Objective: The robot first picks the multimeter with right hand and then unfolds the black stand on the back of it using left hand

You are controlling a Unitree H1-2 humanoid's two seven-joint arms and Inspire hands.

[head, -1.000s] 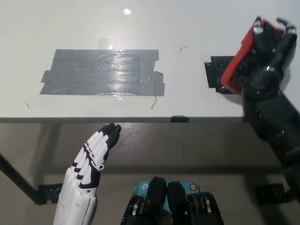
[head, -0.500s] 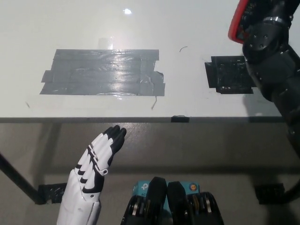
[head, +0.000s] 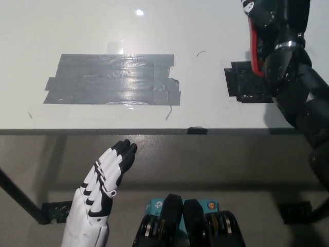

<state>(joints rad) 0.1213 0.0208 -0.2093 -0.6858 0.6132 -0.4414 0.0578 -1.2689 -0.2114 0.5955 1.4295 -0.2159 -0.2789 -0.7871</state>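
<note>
My black right hand [head: 272, 18] is raised at the top right, above the table, shut on the multimeter [head: 253, 49]. Only the multimeter's red edge shows as a narrow strip running down beside the wrist; the rest is hidden by the hand and arm. The black stand on its back is not visible. My white left hand [head: 105, 175] rests below the table's front edge at the lower left, open with its fingers stretched out, far from the multimeter.
A white table [head: 205, 103] fills the upper half. A large patch of grey tape [head: 113, 80] lies left of centre. A black square patch [head: 245, 81] sits at the right, under my right arm. The table's front edge [head: 128, 131] crosses the middle.
My right hand has lifted the multimeter off the black patch, up toward the top edge, and turned it so only its red edge shows. The left hand has barely moved.
</note>
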